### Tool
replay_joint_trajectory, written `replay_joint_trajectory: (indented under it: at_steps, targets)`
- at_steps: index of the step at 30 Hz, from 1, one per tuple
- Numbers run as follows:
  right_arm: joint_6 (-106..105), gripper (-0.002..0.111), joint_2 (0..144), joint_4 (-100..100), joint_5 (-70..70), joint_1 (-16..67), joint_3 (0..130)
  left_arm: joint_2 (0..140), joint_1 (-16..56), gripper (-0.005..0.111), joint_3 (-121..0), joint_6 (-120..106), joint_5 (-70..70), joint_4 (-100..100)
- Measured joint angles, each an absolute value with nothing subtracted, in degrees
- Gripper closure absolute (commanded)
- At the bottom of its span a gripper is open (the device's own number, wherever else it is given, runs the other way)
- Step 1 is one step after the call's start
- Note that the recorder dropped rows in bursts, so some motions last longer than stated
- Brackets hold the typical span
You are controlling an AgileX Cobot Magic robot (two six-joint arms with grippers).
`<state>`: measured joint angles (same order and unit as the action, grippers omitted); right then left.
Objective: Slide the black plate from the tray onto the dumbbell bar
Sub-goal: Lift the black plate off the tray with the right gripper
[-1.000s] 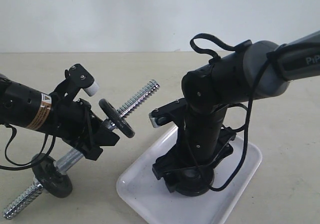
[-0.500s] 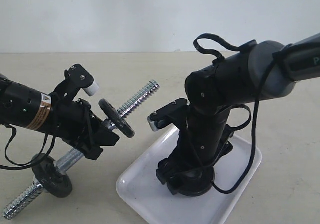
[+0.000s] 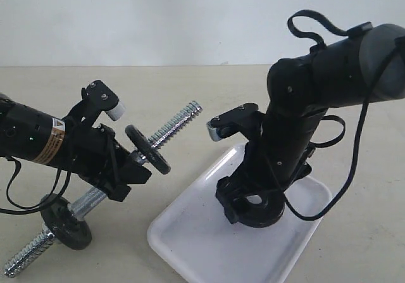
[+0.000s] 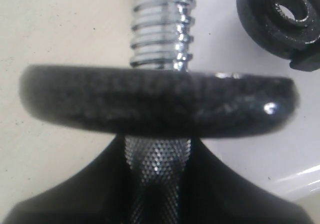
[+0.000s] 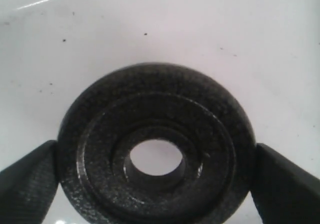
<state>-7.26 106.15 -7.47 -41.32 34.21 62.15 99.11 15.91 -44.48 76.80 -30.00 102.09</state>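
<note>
My right gripper (image 3: 254,208) is shut on the black plate (image 3: 262,216), holding it by its rim over the white tray (image 3: 190,245). The right wrist view shows the plate (image 5: 156,149) clamped between both fingers (image 5: 27,184), with the tray (image 5: 165,28) visible through its hole. My left gripper (image 3: 130,169) is shut on the dumbbell bar (image 3: 180,121) and holds it tilted, its free threaded end pointing up toward the tray. Two other black discs sit on the bar, one (image 3: 147,149) just past the left fingers and one (image 3: 66,223) near the low end. In the left wrist view the knurled bar (image 4: 157,159) sits between the jaws behind a disc (image 4: 157,101).
The bar's lower threaded end (image 3: 25,257) rests near the beige tabletop (image 3: 190,87) at the front left. The right arm (image 3: 316,87) and its cable loops rise above the tray. A pale wall stands behind the table.
My right gripper has risen and moved right with the black plate in it. The left arm and the bar have stayed still.
</note>
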Motion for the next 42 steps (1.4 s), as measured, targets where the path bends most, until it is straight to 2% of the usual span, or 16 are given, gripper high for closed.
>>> replay_joint_trajectory:
  at_steps: [5, 11, 25, 31, 42]
  targets:
    - [-23.8, 0.108, 105.9, -23.4, -44.1, 25.9, 62.2, 99.1, 15.9, 0.102, -44.5, 76.8, -30.0, 102.1]
    - [-36.6, 0.108, 104.8, -37.0, -52.6, 20.5, 65.3, 99.1, 15.9, 0.102, -44.5, 76.8, -30.0, 102.1]
    - [-45.4, 0.108, 104.8, -52.3, -68.6, 11.4, 75.8, 99.1, 15.9, 0.102, -44.5, 75.7, -27.0, 102.1]
    - [-46.4, 0.108, 105.7, -56.0, -68.7, 8.1, 76.3, 99.1, 15.9, 0.102, -44.5, 72.7, -25.5, 102.1]
    - [-46.3, 0.108, 112.4, -62.4, -68.5, 7.4, 76.4, 99.1, 15.9, 0.102, -44.5, 68.8, -23.6, 102.1]
